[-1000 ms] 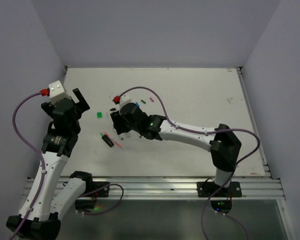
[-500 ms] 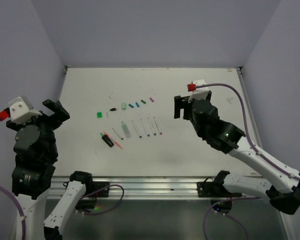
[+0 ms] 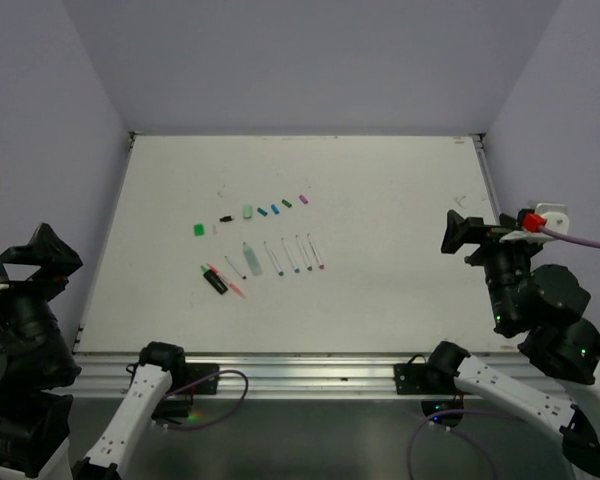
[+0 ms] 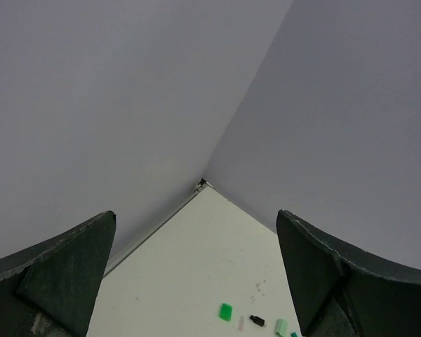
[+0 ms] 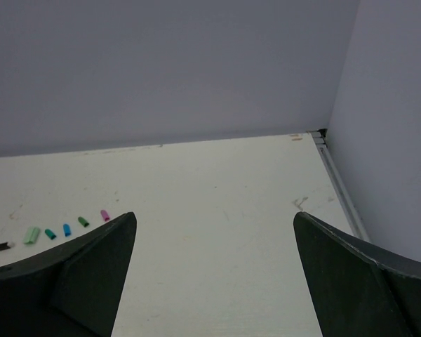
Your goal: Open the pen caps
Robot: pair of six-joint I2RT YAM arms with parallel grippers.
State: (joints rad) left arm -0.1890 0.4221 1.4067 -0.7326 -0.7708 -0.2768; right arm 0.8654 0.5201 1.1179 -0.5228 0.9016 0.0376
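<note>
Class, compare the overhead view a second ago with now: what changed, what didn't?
Both arms drew back: the right gripper from over the pens to the right edge, the left gripper to the near-left corner. Both open, empty. The pen caps and pens lie unmoved.

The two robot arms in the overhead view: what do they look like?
The left arm and the right arm are chunky black joints linked by smooth white shells. The right one carries a red plug and a purple cable, plus a small green light. The left pincer and right pincer have dark wedge-shaped fingers.
</note>
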